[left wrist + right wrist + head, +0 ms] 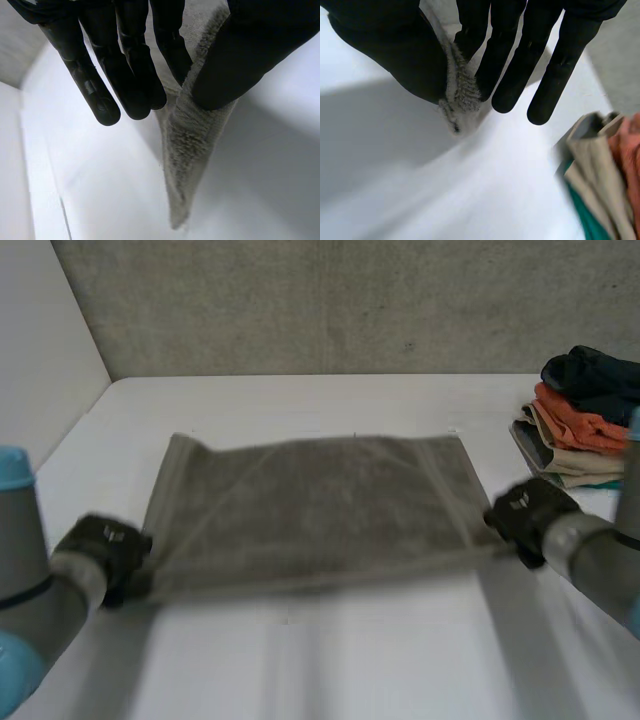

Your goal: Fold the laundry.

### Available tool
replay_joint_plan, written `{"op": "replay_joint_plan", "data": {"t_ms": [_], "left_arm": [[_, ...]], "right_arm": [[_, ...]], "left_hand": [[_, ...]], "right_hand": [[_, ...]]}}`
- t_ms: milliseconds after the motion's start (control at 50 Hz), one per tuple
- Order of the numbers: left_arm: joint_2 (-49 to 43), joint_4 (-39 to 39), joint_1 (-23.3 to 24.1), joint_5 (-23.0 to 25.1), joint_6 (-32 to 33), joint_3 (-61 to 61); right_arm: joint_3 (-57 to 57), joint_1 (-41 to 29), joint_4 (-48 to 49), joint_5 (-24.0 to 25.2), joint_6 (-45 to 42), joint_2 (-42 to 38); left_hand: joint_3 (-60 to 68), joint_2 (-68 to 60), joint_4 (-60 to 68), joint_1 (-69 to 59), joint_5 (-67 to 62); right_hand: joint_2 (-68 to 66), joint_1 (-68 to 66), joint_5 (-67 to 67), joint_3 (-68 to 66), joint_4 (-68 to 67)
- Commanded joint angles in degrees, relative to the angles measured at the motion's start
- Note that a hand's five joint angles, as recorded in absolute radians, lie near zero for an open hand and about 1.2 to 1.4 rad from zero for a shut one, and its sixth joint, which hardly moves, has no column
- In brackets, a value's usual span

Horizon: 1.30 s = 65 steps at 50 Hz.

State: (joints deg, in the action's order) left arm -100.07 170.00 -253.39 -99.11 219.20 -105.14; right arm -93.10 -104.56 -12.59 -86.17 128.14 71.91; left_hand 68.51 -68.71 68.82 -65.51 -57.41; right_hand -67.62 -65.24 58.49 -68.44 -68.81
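Note:
A grey-brown towel [315, 510] is stretched between my two hands above the white table [320, 650], its far edge resting on the table. My left hand [105, 550] is shut on the towel's near left corner; its own view shows the towel [192, 150] pinched between thumb [240, 60] and fingers [125, 75]. My right hand [528, 515] is shut on the near right corner, where the towel [460, 92] is pinched between thumb [395, 45] and fingers [520, 65].
A stack of folded clothes [585, 420], dark blue, orange, beige and teal, sits at the table's far right edge, close to my right hand; the stack [605, 175] lies just beyond my right fingertips. A grey wall stands behind the table.

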Motion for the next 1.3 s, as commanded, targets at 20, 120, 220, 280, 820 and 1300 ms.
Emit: {"op": "replay_joint_plan", "data": {"t_ms": [20, 120, 220, 280, 820, 1300], "left_arm": [[8.1, -2.8, 2.5, 2.5, 4.4, -7.5], [3.6, 2.8, 2.8, 3.0, 4.6, -4.2], [-5.0, 12.5, 2.8, 2.7, 4.5, 4.0], [-9.4, 17.4, 2.3, 3.0, 4.4, 8.7], [-41.1, 29.9, 1.1, 3.3, 5.1, 45.3], [-15.8, 30.5, 2.1, 6.8, 4.6, 25.8]], "right_arm": [[-7.4, 2.1, -3.7, 0.3, -9.7, 8.9], [-5.7, 1.6, 3.1, 0.2, -5.5, 5.7], [0.7, 0.9, 12.4, -0.8, -0.3, -4.3], [4.6, 0.1, 16.7, -1.7, 0.7, -8.6], [34.1, -3.3, 35.4, -4.4, 0.8, -36.9], [21.8, -1.2, 19.2, -2.4, 14.1, -12.9]], "left_hand": [[11.5, -11.3, 11.2, -14.5, -12.6], [11.5, -11.3, 11.2, -14.5, -12.6], [11.5, -11.3, 11.2, -14.5, -12.6], [11.5, -11.3, 11.2, -14.5, -12.6], [11.5, -11.3, 11.2, -14.5, -12.6], [-58.5, 58.7, -58.8, 55.5, 57.4]], "right_hand": [[-12.4, -14.8, 11.5, -11.6, -11.2], [-12.4, -14.8, 11.5, -11.6, -11.2], [-12.4, -14.8, 11.5, -11.6, -11.2], [-12.4, -14.8, 11.5, -11.6, -11.2], [-8.9, -11.3, 8.1, -8.1, -7.8], [57.6, 55.2, -58.5, 58.4, 58.8]]}}
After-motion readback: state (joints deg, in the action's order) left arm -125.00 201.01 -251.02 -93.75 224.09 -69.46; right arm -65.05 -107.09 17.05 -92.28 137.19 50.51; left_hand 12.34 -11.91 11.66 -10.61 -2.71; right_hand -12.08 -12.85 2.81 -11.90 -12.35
